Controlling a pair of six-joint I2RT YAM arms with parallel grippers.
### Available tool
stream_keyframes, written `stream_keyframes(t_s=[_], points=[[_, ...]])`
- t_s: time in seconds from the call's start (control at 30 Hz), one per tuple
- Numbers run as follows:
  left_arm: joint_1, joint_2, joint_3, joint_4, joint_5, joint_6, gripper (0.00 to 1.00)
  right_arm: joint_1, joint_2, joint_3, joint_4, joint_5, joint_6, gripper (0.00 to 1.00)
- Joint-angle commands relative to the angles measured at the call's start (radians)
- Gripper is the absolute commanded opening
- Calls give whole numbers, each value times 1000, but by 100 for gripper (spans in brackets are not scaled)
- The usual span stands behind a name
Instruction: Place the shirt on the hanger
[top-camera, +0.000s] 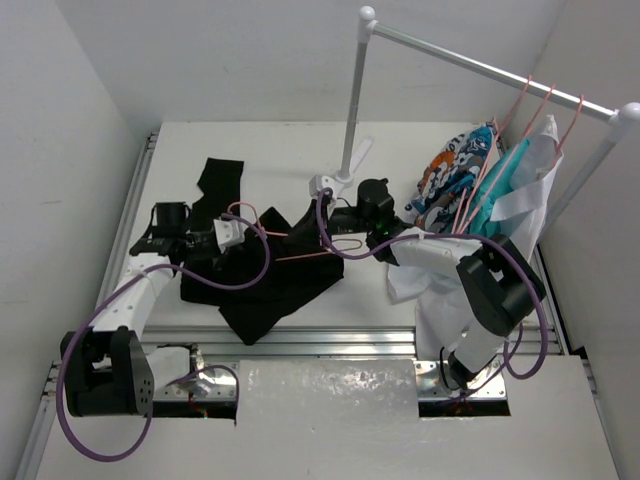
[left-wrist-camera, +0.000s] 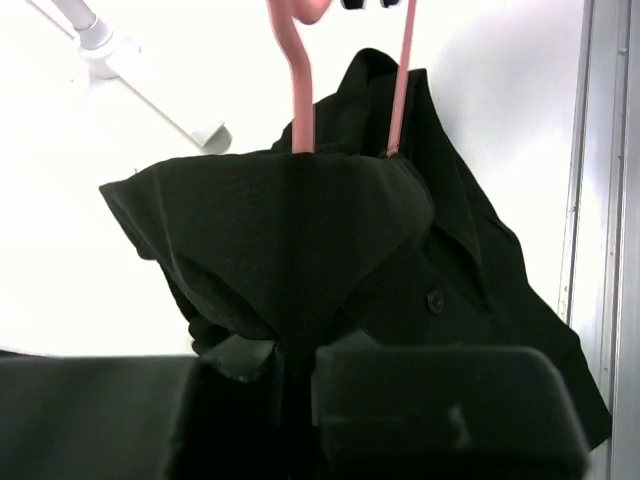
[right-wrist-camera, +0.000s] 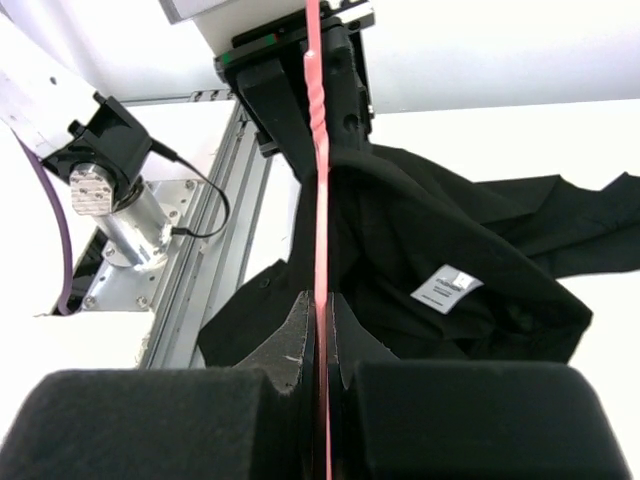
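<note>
The black shirt (top-camera: 262, 280) lies crumpled on the white table, one sleeve stretching toward the back left. The pink hanger (top-camera: 300, 256) lies across it between the two grippers. My left gripper (top-camera: 236, 233) is shut on a fold of the shirt (left-wrist-camera: 270, 240); in the left wrist view two hanger bars (left-wrist-camera: 302, 100) run into the cloth just ahead of the gripper (left-wrist-camera: 292, 352). My right gripper (top-camera: 333, 224) is shut on a thin bar of the hanger (right-wrist-camera: 320, 200), the gripper (right-wrist-camera: 322, 312) pinching it edge-on. The shirt's white label (right-wrist-camera: 446, 288) shows just to the right.
A white clothes rack (top-camera: 352, 100) stands at the back of the table. Its rail carries pink hangers with a blue-orange patterned garment (top-camera: 455, 175), a teal one (top-camera: 505, 170) and a white one (top-camera: 525, 205) at the right. A metal rail (top-camera: 330, 340) runs along the front edge.
</note>
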Motion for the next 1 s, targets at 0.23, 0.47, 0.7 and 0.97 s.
stream_keyframes(t_s=[0.23,0.47,0.7,0.97], points=[[2,-68,81,-175,-66,167,0,11,-134,-54,-76,90,-115,88],[1,-91,38,-165,-116,232,0,-63,-245,58,-272,-27,34,99],[-1,-139,50,-215,-115,252,0,-69,-56,317,-651,398,120,48],[-2,-162,73,-258,-142,253,0,-38,282,633,-958,421,155,64]])
